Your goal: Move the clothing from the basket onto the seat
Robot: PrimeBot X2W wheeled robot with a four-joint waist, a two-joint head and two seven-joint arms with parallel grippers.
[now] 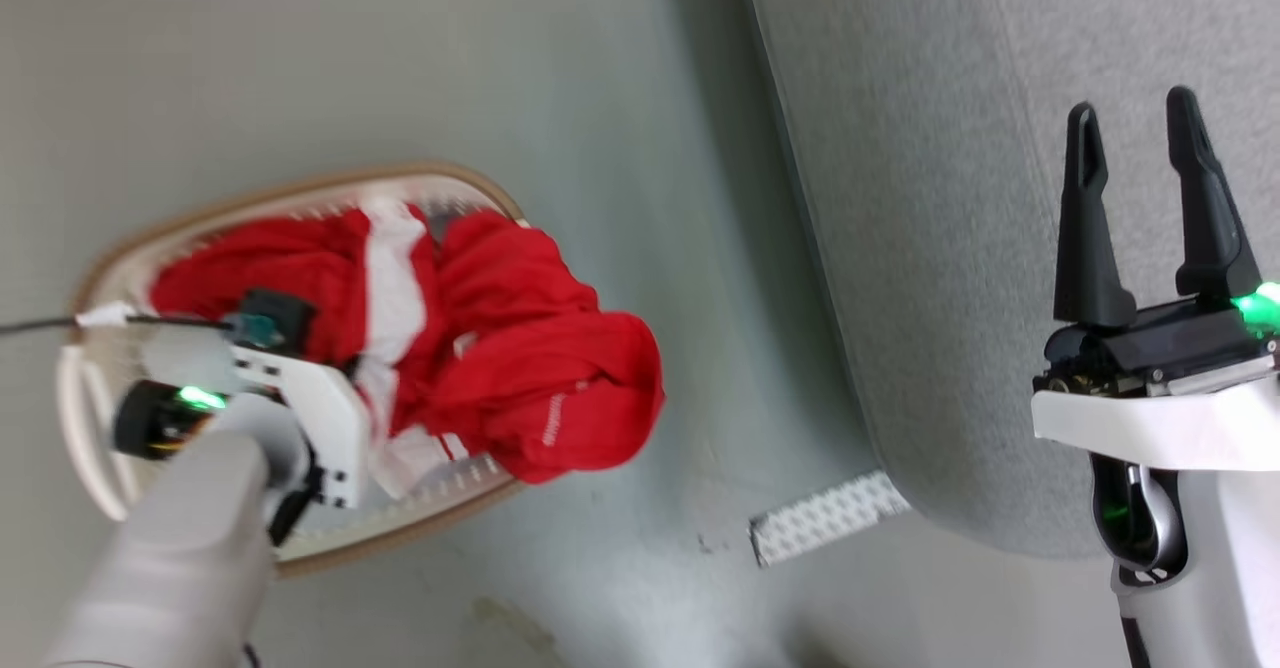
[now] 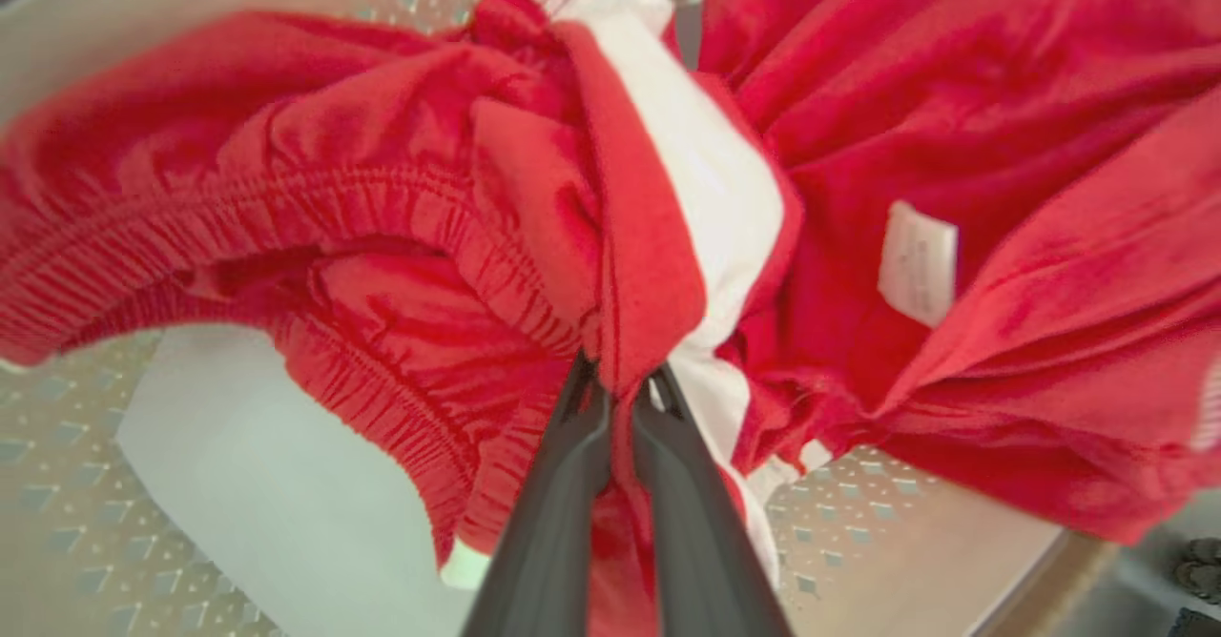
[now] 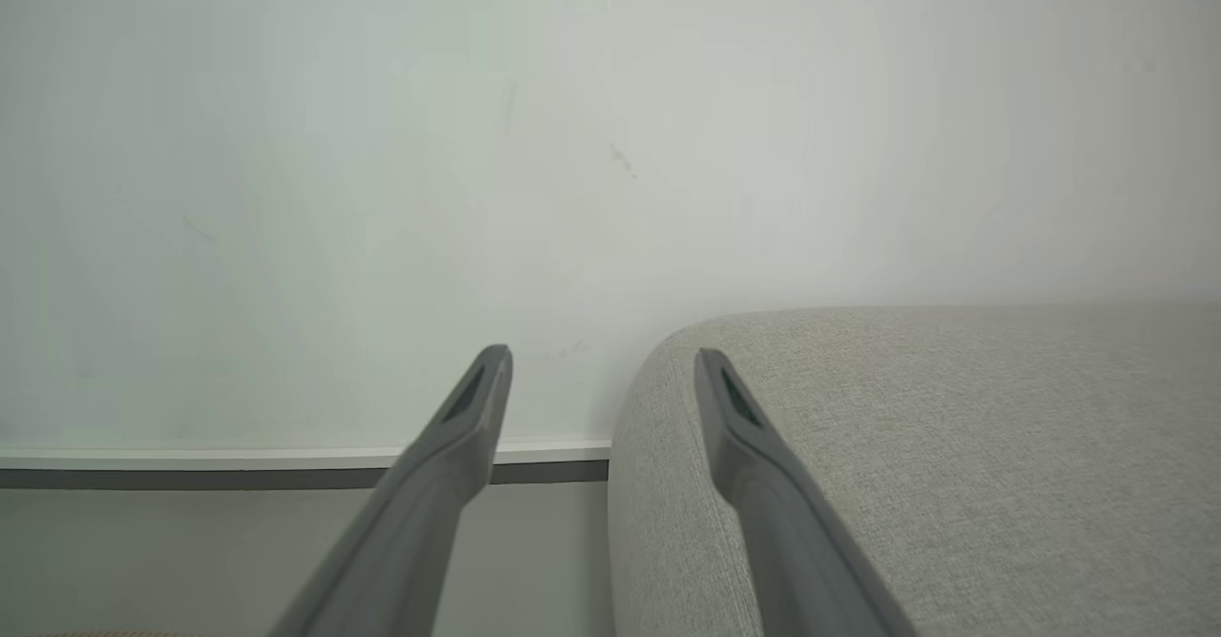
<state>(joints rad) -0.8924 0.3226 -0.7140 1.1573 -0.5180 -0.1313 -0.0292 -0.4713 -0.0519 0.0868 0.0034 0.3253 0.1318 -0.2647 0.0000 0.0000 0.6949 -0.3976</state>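
Red clothing (image 1: 520,348) with white bands fills the cream basket (image 1: 100,248) on the floor and spills over its right rim. My left arm reaches down into the basket. In the left wrist view my left gripper (image 2: 620,384) is shut on a fold of the red clothing (image 2: 639,265) beside a white band, above the perforated basket (image 2: 57,484) wall and the white sheet (image 2: 258,475). The grey seat (image 1: 950,248) lies to the right. My right gripper (image 1: 1135,138) stands open over it, and my right gripper (image 3: 603,365) hovers empty by the seat (image 3: 954,446) edge.
A strip of white perforated material (image 1: 825,516) lies on the pale floor (image 1: 650,98) between basket and seat. In the right wrist view a pale wall (image 3: 477,189) with a baseboard (image 3: 191,465) stands beyond the seat's rounded corner.
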